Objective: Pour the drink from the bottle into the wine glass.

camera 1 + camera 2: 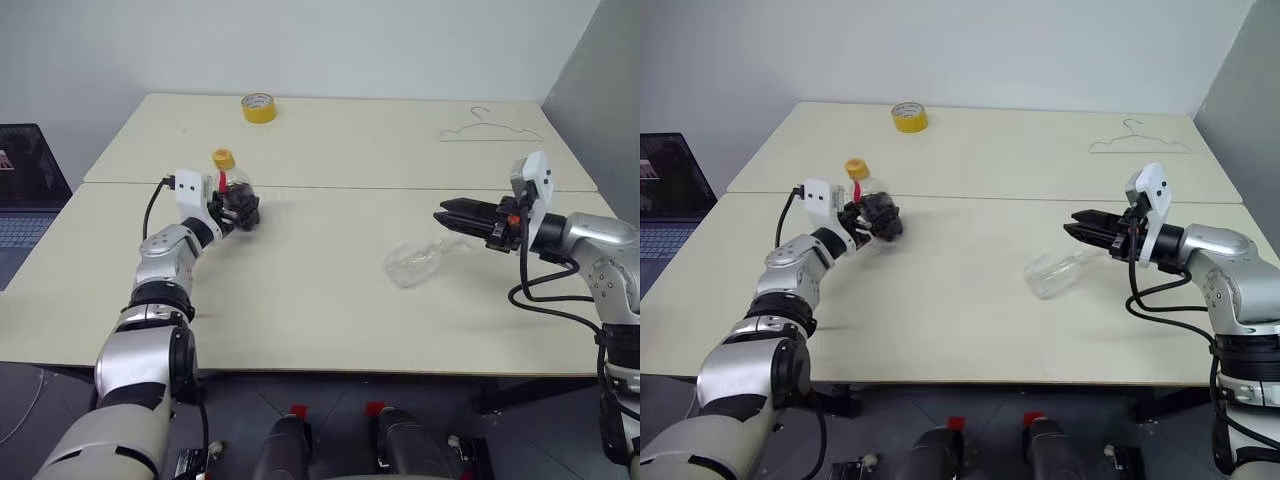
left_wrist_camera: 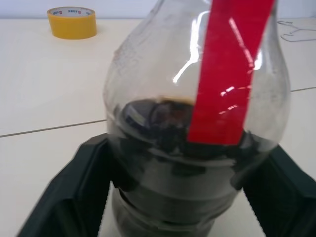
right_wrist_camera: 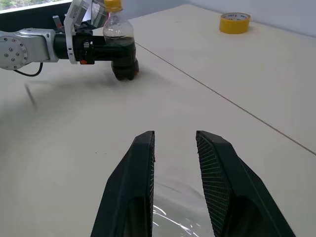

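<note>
Item: cola bottle (image 1: 232, 190), capped, upright near the counter's (image 1: 330, 320) left edge, left gripper (image 1: 238, 208) fingers flanking its base, grip unconfirmed; wine glass (image 1: 412, 264) toppled under the part-open, empty right gripper (image 1: 452, 215); risk: rolling off.

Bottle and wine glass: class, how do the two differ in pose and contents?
The bottle stands upright between the left gripper's fingers; the wine glass lies on its side below the right gripper. The bottle holds dark drink; the wine glass looks empty. Both are clear and rest on the table.
</note>
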Controlling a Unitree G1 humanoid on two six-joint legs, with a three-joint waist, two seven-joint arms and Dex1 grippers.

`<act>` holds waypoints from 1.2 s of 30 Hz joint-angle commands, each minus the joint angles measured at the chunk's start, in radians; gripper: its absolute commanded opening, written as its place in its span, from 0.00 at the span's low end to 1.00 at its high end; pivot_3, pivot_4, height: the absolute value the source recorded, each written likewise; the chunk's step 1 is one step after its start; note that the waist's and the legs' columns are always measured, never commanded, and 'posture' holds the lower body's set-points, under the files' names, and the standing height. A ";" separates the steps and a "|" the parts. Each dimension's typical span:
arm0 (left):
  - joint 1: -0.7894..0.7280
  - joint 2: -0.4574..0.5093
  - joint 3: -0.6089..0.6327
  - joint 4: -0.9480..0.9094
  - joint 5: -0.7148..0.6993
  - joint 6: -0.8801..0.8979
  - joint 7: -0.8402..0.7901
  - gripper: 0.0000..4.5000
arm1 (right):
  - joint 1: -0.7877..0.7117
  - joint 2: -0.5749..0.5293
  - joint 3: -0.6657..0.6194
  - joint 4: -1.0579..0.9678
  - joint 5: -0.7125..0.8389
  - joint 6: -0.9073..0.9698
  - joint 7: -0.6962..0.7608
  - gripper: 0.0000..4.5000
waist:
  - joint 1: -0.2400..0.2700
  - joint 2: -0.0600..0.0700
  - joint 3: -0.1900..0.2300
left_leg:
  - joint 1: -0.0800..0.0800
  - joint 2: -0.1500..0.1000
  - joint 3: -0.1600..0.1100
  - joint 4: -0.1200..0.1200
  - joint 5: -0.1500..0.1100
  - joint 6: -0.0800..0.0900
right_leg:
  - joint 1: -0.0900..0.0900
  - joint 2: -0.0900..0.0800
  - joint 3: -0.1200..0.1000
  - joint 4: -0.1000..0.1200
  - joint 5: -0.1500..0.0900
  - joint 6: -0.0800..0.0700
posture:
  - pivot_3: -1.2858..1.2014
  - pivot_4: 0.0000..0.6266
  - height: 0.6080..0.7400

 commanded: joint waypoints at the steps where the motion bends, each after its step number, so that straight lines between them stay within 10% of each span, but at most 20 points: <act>1: -0.026 -0.001 0.015 -0.023 -0.009 -0.030 -0.029 0.68 | -0.004 -0.002 -0.014 -0.040 0.015 -0.005 -0.009 0.31 | 0.000 0.000 0.000 | 0.000 0.000 0.000 0.000 0.000 0.000 | 0.000 0.000 0.000 0.000 0.000 0.000 | 0.52 0.24 1.00; 10: 0.067 -0.019 -0.005 -0.177 -0.029 0.013 -0.147 0.68 | -0.029 0.012 0.000 -0.059 0.028 -0.001 -0.012 0.31 | -0.001 0.000 0.000 | 0.000 0.000 0.000 0.000 0.000 0.000 | 0.000 0.000 0.000 0.000 0.000 0.000 | 0.52 0.24 1.00; 20: 0.374 -0.118 -0.143 -0.872 -0.091 0.338 -0.152 0.68 | -0.092 0.129 0.085 -0.149 0.040 0.043 -0.071 0.31 | -0.001 0.000 0.000 | 0.000 0.003 -0.003 0.000 0.000 0.000 | 0.000 -0.001 0.000 0.000 0.000 0.000 | 0.52 0.24 1.00; 30: 0.519 -0.187 -0.261 -1.217 -0.118 0.579 -0.064 0.68 | -0.097 0.229 0.124 -0.263 0.090 0.105 -0.147 0.98 | 0.001 0.000 0.000 | 0.000 0.002 -0.003 0.000 0.000 0.000 | 0.000 -0.001 -0.001 0.000 0.000 0.000 | 0.52 0.24 1.00; 36: 0.559 -0.218 -0.316 -1.303 -0.117 0.633 -0.023 0.68 | -0.116 0.306 0.176 -0.289 0.058 0.097 -0.242 0.99 | 0.001 0.000 0.000 | 0.000 0.002 -0.003 0.000 0.000 0.000 | 0.000 0.000 0.000 0.000 0.000 0.000 | 0.52 0.24 1.00</act>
